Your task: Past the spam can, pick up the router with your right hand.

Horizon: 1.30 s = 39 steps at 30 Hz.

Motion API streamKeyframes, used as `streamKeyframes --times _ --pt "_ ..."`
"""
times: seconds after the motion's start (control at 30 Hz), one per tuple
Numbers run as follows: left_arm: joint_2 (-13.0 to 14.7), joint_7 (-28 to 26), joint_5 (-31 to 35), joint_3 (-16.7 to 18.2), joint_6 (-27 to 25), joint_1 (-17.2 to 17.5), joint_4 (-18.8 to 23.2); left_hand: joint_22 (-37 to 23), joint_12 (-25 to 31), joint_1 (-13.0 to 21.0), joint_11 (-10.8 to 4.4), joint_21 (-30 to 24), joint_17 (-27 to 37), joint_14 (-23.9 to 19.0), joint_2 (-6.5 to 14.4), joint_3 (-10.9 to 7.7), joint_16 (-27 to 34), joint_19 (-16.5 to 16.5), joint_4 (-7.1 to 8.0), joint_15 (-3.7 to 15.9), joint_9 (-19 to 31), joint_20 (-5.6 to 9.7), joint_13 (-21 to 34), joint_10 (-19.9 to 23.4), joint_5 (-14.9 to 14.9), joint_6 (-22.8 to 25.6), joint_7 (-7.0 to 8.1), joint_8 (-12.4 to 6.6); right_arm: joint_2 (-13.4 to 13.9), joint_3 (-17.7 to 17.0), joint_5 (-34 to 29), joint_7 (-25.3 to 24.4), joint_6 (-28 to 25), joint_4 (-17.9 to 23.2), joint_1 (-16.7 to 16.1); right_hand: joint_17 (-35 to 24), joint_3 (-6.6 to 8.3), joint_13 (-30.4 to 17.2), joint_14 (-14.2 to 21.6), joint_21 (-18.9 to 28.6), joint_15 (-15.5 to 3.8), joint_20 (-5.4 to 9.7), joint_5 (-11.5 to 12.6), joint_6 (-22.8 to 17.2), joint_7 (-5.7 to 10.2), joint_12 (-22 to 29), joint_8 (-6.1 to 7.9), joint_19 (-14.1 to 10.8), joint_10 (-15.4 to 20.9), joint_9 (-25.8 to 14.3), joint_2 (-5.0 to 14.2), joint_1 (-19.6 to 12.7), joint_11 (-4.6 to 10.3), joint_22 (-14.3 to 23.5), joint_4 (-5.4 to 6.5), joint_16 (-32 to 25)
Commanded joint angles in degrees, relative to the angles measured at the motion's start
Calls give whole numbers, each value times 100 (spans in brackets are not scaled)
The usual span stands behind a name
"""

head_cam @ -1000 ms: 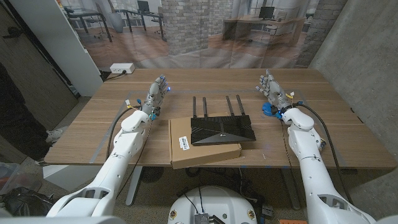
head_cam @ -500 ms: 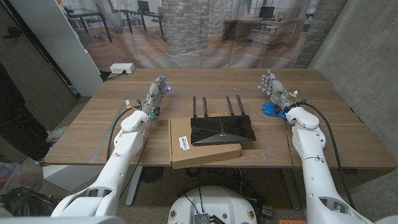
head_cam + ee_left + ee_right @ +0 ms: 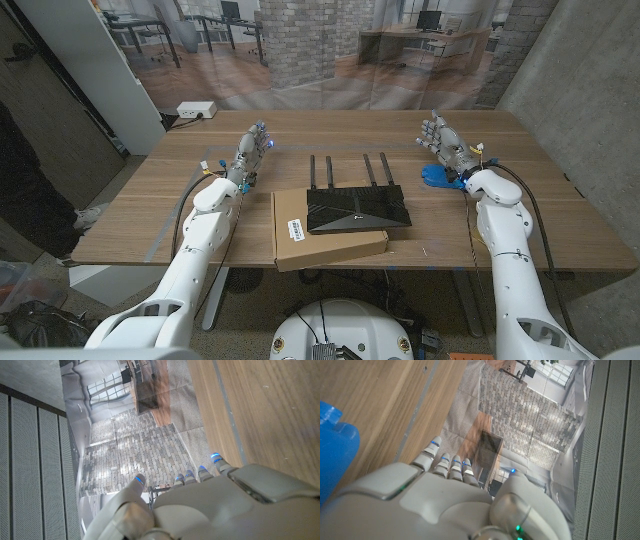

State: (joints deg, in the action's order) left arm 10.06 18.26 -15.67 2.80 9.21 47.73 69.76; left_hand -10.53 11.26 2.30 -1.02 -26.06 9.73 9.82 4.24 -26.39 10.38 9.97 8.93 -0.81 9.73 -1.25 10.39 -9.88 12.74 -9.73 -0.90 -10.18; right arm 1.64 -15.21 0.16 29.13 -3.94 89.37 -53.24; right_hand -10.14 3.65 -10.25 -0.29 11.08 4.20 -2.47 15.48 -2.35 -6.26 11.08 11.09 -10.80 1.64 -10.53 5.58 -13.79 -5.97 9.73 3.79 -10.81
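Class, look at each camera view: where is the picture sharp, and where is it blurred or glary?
Head view: evenly lit, sharp, faint sheen on the black four-antenna router. Left wrist view: the pale left hand soft, close to the lens. Right wrist view: the blue object blurred at the edge.

1. A flat brown cardboard box [image 3: 325,233] with a white label lies at the wooden tabletop's [image 3: 150,205] near edge.
2. A small blue object [image 3: 434,176] sits toward the right side.
3. A white power strip [image 3: 196,110] rests on the floor beyond the far left corner.
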Motion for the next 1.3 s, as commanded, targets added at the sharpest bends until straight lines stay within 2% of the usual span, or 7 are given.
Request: streamKeyframes --times 0.03,1.3 --pt "-40 82 75 77 -40 37 51 -27 37 -2 16 6 34 749 226 26 39 186 -17 -35 13 -42 20 -307 51 -211 -42 -28 136 -118 61 229 -440 354 -71 -6 31 -33 36 41 41 -2 -10 -46 -37 31 34 -67 37 -11 4 -76 -39 13 -42 -34" --pt "-87 158 70 101 -106 173 173 -28 31 4 30 45 35 744 228 49 31 170 -22 -43 14 -45 21 -297 56 -205 -63 -23 597 -351 190 736 -1626 1126 -437 -11 117 -38 104 40 93 -58 -80 -60 -87 25 21 -122 87 -15 56 -247 -127 17 -168 -28"
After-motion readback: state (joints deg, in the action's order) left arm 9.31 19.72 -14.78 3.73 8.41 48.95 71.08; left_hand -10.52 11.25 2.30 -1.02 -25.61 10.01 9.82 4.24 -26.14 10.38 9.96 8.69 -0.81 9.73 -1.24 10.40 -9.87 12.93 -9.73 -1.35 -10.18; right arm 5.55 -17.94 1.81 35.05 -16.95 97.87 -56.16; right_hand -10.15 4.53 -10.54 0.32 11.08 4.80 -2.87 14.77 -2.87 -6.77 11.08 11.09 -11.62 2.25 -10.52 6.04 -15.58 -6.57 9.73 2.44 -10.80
